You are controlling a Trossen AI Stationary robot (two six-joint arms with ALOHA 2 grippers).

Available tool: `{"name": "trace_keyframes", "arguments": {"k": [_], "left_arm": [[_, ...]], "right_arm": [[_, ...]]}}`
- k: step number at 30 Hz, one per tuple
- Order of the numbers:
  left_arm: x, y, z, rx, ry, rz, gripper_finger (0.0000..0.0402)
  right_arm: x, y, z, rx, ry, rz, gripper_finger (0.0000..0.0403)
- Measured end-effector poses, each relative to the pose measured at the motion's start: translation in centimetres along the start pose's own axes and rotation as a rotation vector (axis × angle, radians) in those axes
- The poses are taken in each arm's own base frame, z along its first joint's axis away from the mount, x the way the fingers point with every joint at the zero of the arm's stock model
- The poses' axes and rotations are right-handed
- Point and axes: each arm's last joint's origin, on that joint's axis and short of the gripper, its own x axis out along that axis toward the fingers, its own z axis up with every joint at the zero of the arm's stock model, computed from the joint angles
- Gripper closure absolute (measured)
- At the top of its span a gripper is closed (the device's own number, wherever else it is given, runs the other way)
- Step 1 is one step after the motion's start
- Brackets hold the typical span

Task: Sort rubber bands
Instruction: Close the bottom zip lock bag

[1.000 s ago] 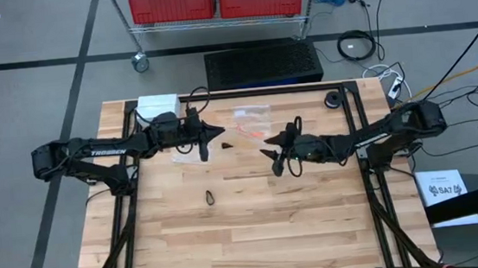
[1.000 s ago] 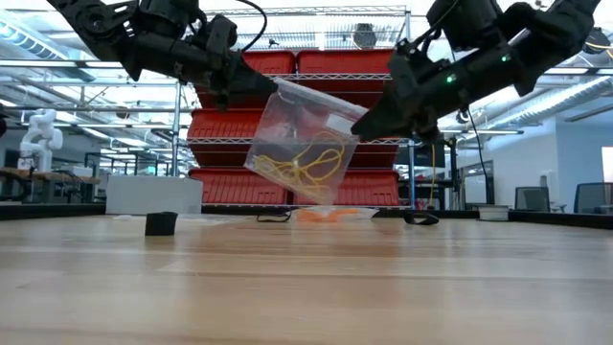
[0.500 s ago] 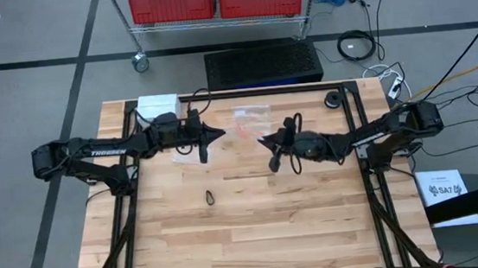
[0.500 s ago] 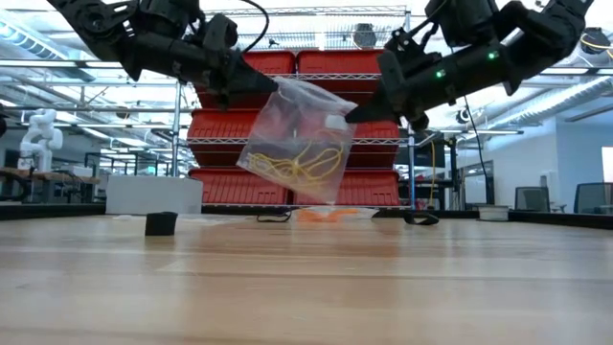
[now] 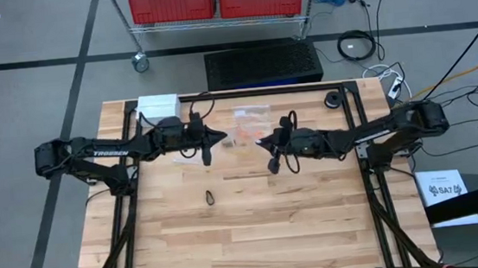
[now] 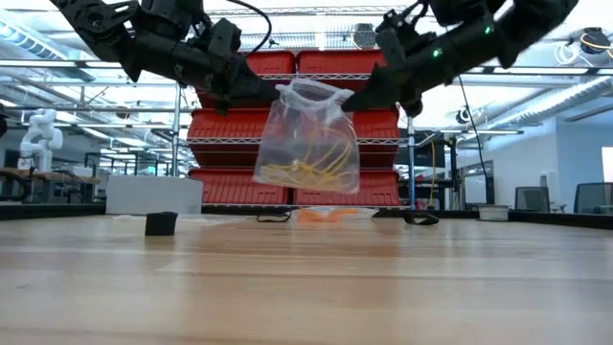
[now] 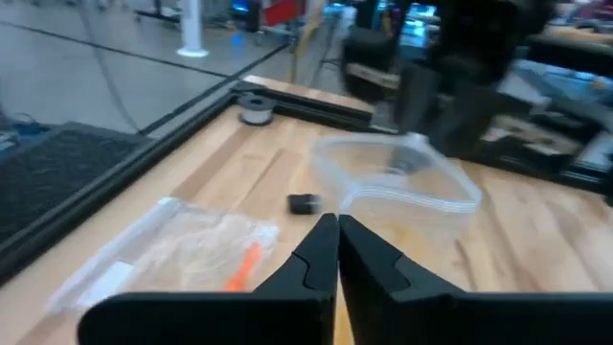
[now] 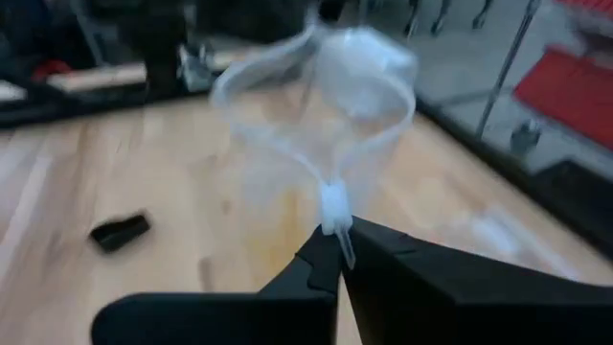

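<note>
A clear, crinkled plastic bag [image 6: 308,134] hangs above the wooden table [image 5: 256,228], mouth up, long axis vertical, tan-yellow rubber bands [image 6: 306,168] tangled at its bottom. Left gripper [image 6: 271,93] and right gripper [image 6: 352,99] each pinch one rim side.

Clear bag [image 6: 308,134] hanging between both grippers: barely visible in the high view, only a faint glint. Yellow rubber bands [image 6: 306,171] inside it are a tangle, count unreadable. Right wrist view is motion-blurred; bag mouth [image 8: 316,105] smeared, contents not discernible. Left wrist view: far background and the other arm blurred. Second bag [image 7: 177,254] flat on the table has an orange bit inside, shape unclear. Small dark loop [image 5: 211,197] on the near table is too small to identify. Both arms cut off at the low view's top edge.
</note>
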Motion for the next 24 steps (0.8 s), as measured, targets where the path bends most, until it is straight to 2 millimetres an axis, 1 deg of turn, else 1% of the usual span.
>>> {"name": "trace_keyframes", "arguments": {"k": [3, 11, 13, 16, 19, 24], "left_arm": [[0.0, 0.1, 0.0, 0.033, 0.0, 0.016, 0.0352], [0.0, 0.4, -0.1, 0.045, 0.013, 0.034, 0.0302], [0.0, 0.4, -0.3, 0.043, 0.031, 0.036, 0.0291], [-0.1, 0.5, -0.7, 0.039, 0.071, 0.039, 0.0281], [-0.1, 0.4, -1.1, 0.035, 0.118, 0.04, 0.0279], [-0.1, 0.0, -1.6, 0.032, 0.16, 0.029, 0.0282]], "right_arm": [[-1.6, 0.9, 1.2, 0.004, 0.094, 0.016, 0.0403], [-6.7, 3.6, 6.1, 0.013, 0.312, 0.003, 0.0403], [-7.7, 4.2, 7.0, 0.018, 0.366, -0.008, 0.0403], [-9.1, 4.9, 7.4, 0.024, 0.484, -0.054, 0.0403], [-10.0, 5.3, 7.2, 0.062, 0.593, -0.13, 0.0403], [-10.1, 6.1, 6.1, 0.156, 0.786, -0.197, 0.0403]]}}
